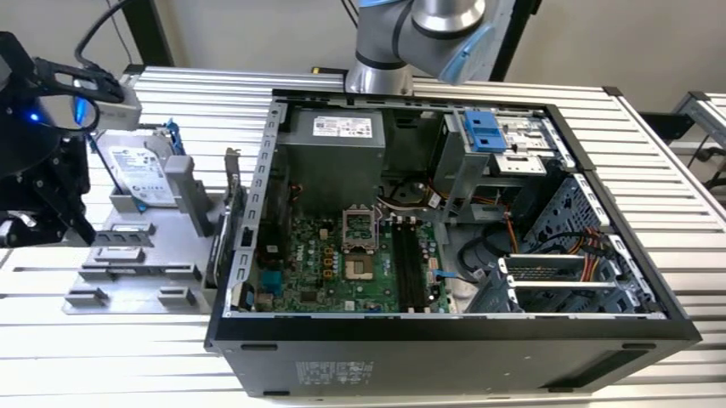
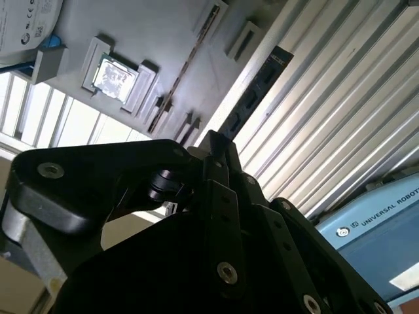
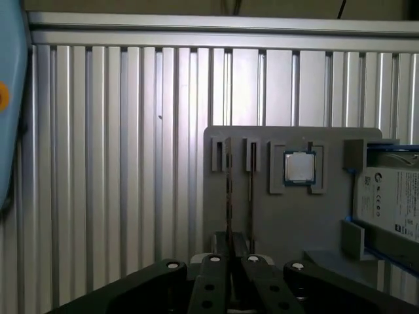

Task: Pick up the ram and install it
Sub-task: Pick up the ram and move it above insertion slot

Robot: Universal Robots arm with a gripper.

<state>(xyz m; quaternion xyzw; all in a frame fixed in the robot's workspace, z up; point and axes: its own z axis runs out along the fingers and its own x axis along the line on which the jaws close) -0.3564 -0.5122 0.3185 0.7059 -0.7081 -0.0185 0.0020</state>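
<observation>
One ram [image 3: 228, 190] is a thin dark stick standing on edge in a slot of the grey fixture [image 3: 262, 222]; it also appears in the second wrist view as a narrow brownish line [image 2: 188, 65]. A second thin board [image 3: 252, 190] is in my gripper, above the empty neighbouring slot. My gripper [image 3: 232, 265] hangs above the fixture in line with these slots, fingers closed on this second ram, which sticks out from between their tips. In the exterior view the gripper [image 1: 51, 225] is at the far left over the fixture [image 1: 136, 255]. The motherboard's black slots [image 1: 406, 263] lie inside the open computer case.
The fixture also carries a processor chip [image 3: 300, 168] and a silver hard drive [image 3: 393, 196] in a blue frame. An expansion card [image 1: 233, 195] stands between the fixture and the open case [image 1: 454, 327]. The ribbed aluminium table [image 3: 118, 163] surrounds everything.
</observation>
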